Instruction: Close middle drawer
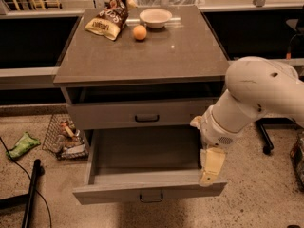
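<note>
The middle drawer (142, 177) is pulled far out of the grey cabinet (142, 56). Its tray is empty, and its front panel with a small dark handle (151, 197) faces me. My gripper (211, 167) hangs pointing down from the white arm (256, 96) at the drawer's right side, just behind the right end of the front panel. It is close to or touching the drawer's right wall; I cannot tell which. The drawer above (137, 115), with its own dark handle, is slightly out.
On the cabinet top lie a chip bag (107, 20), an orange (139, 32) and a white bowl (155, 17). A wire basket (64, 137) of packets, a green packet (21, 145) and a black pole (31, 194) lie on the floor to the left. A chair base (266, 139) is to the right.
</note>
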`<state>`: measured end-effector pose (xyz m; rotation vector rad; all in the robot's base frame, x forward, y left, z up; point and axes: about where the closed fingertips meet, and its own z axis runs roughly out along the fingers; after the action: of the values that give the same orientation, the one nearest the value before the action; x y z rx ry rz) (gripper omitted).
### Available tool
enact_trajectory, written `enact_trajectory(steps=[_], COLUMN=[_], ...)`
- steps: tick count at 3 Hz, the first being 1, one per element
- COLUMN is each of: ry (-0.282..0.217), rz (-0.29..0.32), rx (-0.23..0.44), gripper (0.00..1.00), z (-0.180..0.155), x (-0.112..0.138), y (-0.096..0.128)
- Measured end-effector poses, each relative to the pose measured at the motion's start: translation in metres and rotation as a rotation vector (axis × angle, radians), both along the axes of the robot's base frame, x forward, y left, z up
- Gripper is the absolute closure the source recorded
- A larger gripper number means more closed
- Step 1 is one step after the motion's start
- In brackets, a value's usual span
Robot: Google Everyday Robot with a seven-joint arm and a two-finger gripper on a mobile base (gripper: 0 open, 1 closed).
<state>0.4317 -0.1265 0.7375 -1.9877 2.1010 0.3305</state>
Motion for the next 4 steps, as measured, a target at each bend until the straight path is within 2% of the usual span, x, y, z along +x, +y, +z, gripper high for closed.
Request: enact_trajectory(steps=[1, 2, 3, 4], ry=[0.007, 0.034, 0.074, 0.1], rz=[0.025, 0.083, 0.11, 0.122], rx=[0.015, 0.024, 0.044, 0.083], gripper=[0.0, 0.0, 0.0, 0.17], z=[-0.007, -0.064, -0.136, -0.194], x=[-0.002, -0.005, -0.008, -0.012], y=[0.004, 0.012, 0.015, 0.017])
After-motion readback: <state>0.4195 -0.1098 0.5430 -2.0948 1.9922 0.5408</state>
